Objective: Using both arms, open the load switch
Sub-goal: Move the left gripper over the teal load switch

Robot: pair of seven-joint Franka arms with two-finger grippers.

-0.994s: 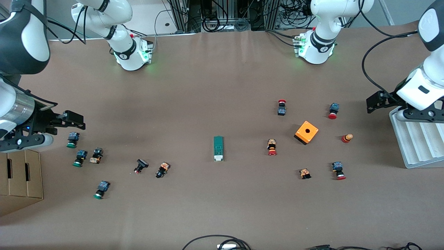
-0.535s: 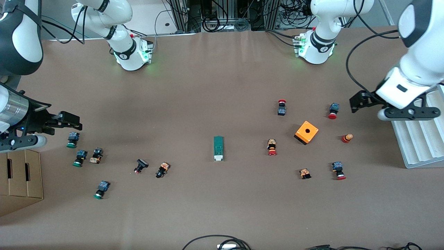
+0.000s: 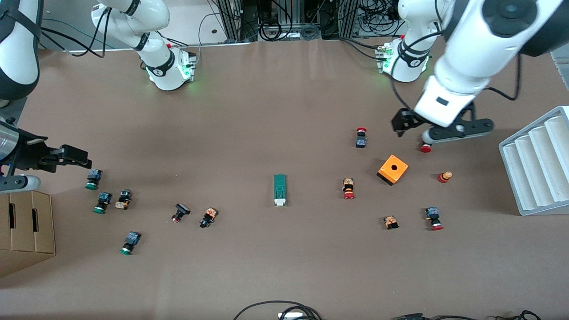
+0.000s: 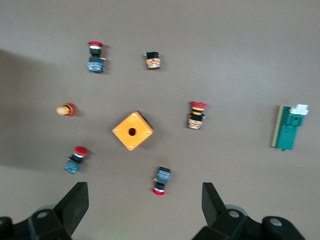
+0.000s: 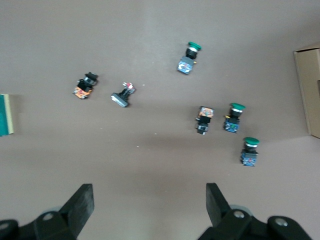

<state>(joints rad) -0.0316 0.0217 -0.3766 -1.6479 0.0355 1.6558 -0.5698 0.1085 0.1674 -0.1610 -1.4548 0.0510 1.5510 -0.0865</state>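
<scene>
The load switch (image 3: pixel 279 190) lies flat near the table's middle, a narrow green block whose white end points toward the front camera. It also shows in the left wrist view as the load switch (image 4: pixel 289 129), and its green edge shows in the right wrist view (image 5: pixel 6 115). My left gripper (image 3: pixel 458 130) (image 4: pixel 144 200) hangs open and empty over a red push-button (image 3: pixel 426 146) beside the orange box (image 3: pixel 393 169). My right gripper (image 3: pixel 18 182) (image 5: pixel 149 200) hangs open and empty at the right arm's end, beside a green push-button (image 3: pixel 92 178). Neither gripper touches the switch.
Several red push-buttons (image 3: pixel 348 188) lie scattered round the orange box. Several green and black ones (image 3: pixel 101 202) lie toward the right arm's end. A cardboard box (image 3: pixel 26 226) stands there at the table's edge. A white ridged tray (image 3: pixel 533 164) stands at the left arm's end.
My left arm has swung from over the white tray toward the table's middle. My right gripper has drawn back a little toward its end of the table. The load switch has not moved.
</scene>
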